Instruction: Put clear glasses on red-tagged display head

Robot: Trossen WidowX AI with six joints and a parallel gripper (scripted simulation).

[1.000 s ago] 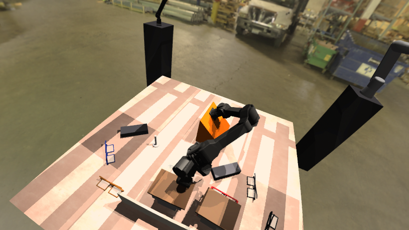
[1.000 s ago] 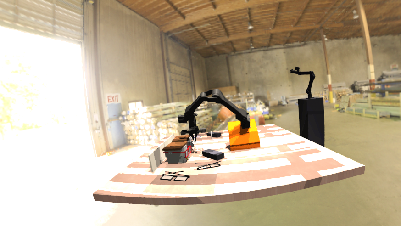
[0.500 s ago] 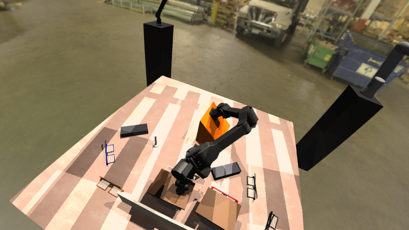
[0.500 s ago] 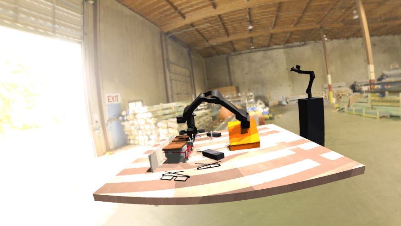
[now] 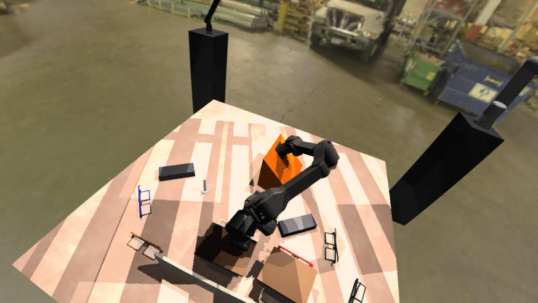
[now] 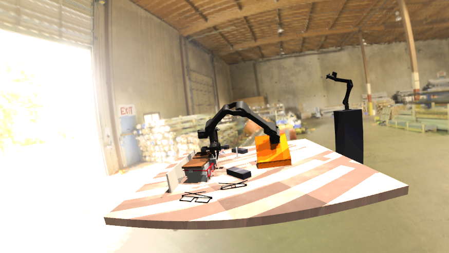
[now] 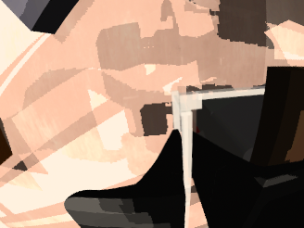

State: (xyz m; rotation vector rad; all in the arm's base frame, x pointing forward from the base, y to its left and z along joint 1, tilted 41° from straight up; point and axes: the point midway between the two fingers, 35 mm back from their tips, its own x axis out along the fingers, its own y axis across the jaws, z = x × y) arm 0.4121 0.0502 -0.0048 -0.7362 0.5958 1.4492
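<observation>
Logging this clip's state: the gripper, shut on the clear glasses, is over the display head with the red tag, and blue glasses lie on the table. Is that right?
Yes, that is right. In the top view the gripper, shut on the clear glasses, is over the red-tagged head, not the head with red glasses beside it. The blue glasses do lie on the table.

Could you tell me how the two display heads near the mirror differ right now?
The other head wears red glasses, seen as a red band along its top edge; the red-tagged head wears none. The claw, shut on the clear glasses, hangs over the red-tagged head, while the other head stands free. Both are brown-topped blocks.
</observation>
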